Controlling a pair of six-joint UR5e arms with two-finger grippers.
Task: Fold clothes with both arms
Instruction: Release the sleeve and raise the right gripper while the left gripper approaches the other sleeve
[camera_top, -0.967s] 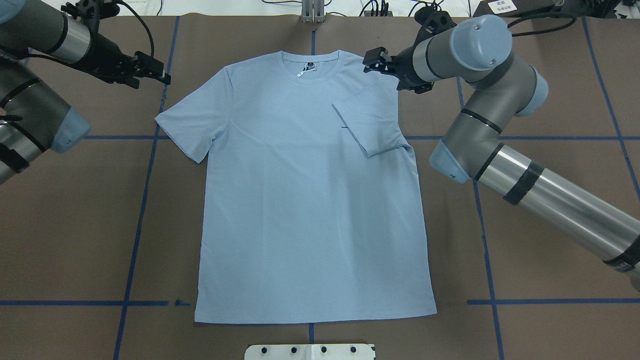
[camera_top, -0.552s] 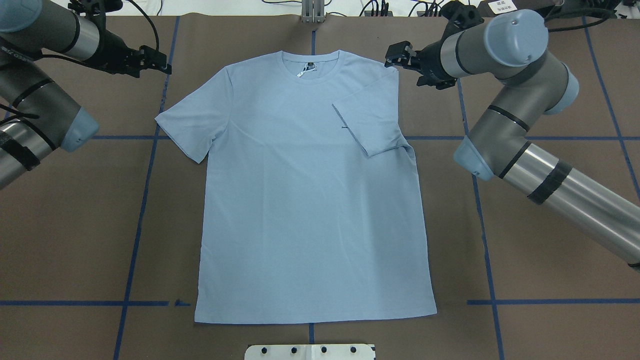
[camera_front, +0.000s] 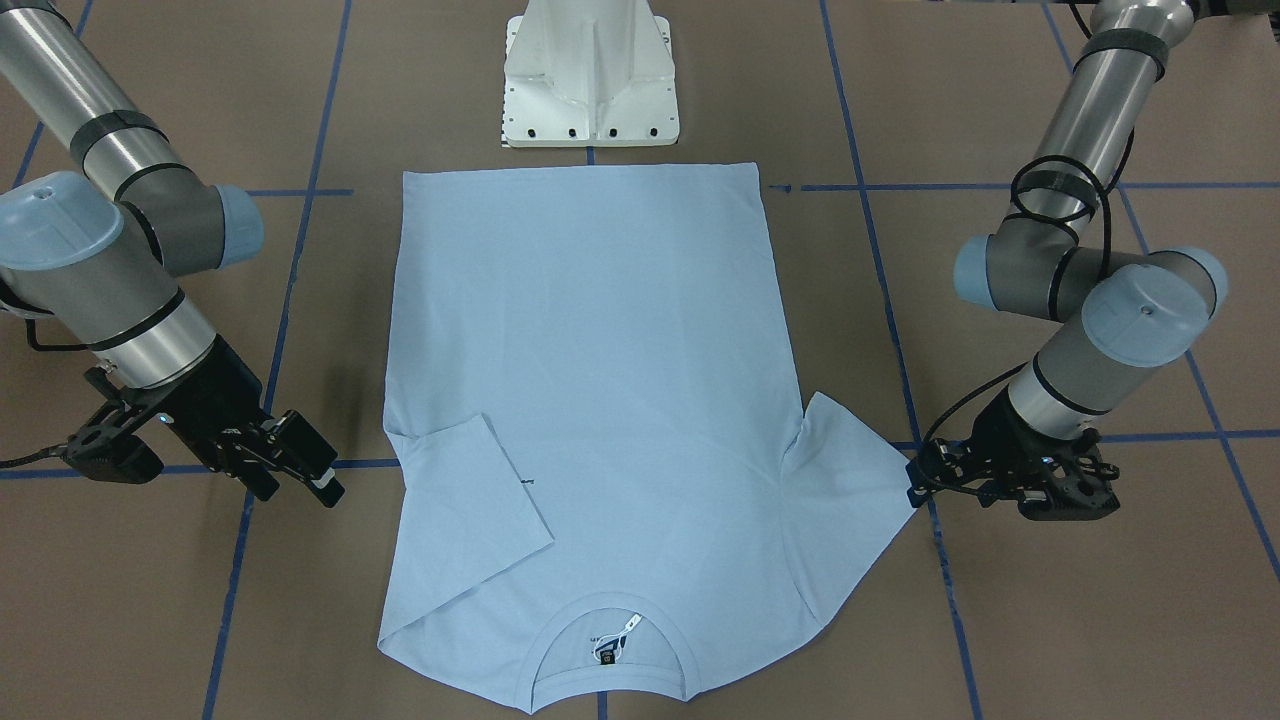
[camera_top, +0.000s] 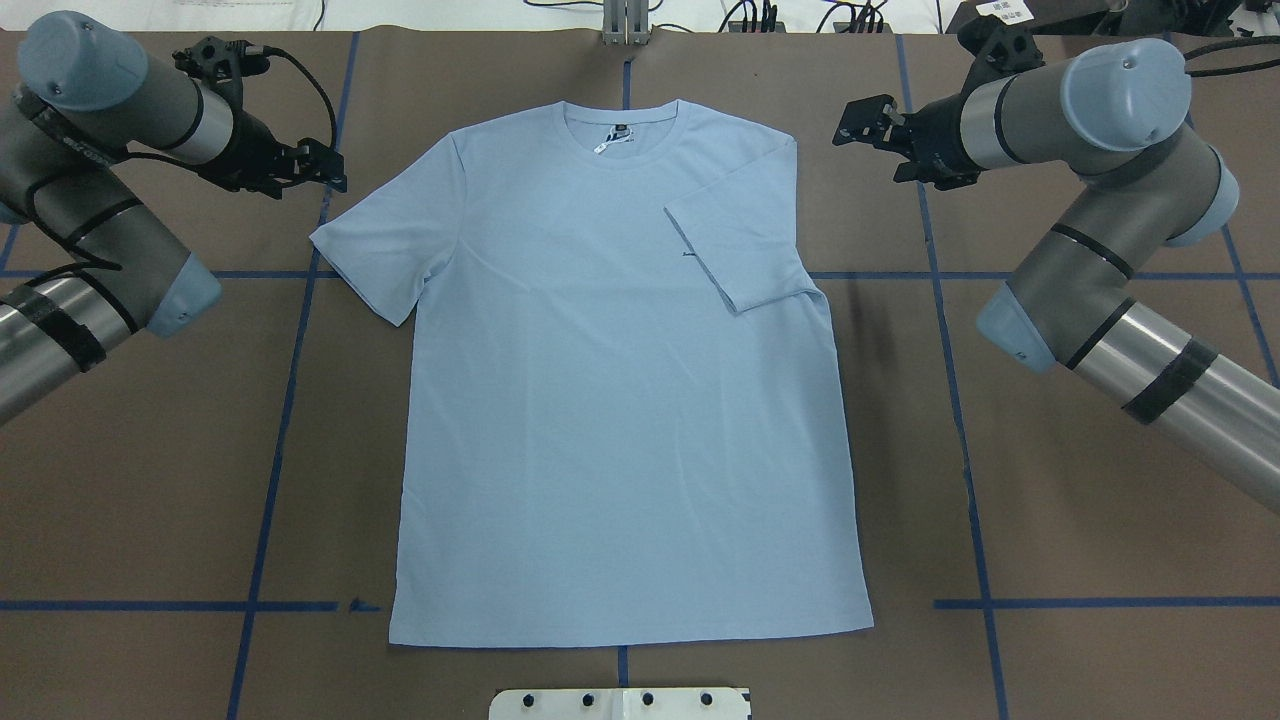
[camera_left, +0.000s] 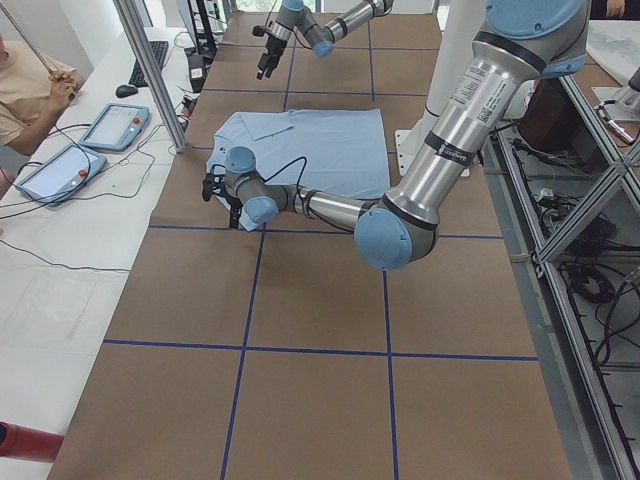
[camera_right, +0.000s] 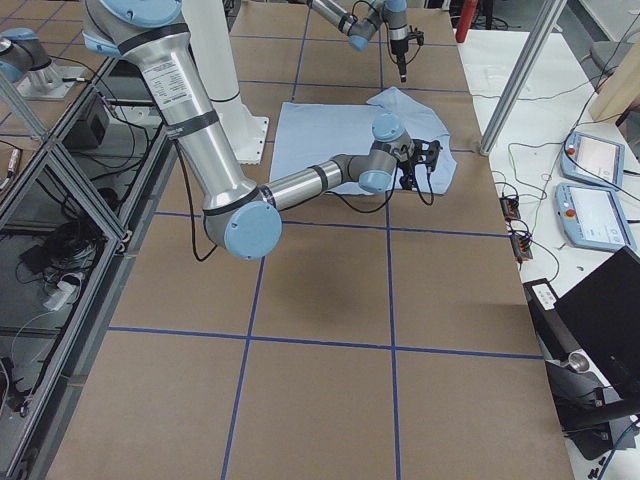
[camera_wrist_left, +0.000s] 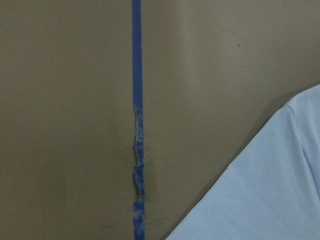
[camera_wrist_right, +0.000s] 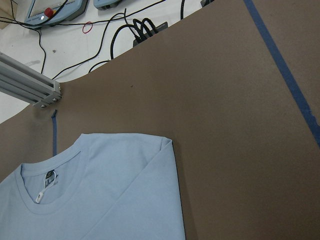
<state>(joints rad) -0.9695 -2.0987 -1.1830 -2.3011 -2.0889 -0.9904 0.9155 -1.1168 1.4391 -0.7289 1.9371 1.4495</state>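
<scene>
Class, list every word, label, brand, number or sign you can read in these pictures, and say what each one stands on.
Nothing can be read as text in any view.
On the neck tag of the T-shirt: print too small to read.
On the left arm, a sticker: lettering blurred.
On the right arm, a sticker: lettering blurred.
On a white label beyond the table's far edge: too small to read.

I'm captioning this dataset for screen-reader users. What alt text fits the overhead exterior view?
A light blue short-sleeved T-shirt lies flat on a brown table gridded with blue tape, the sleeve on the robot's right folded in over the chest, the other spread out. The black left gripper and right gripper sit off the cloth, one beside each shoulder.
</scene>
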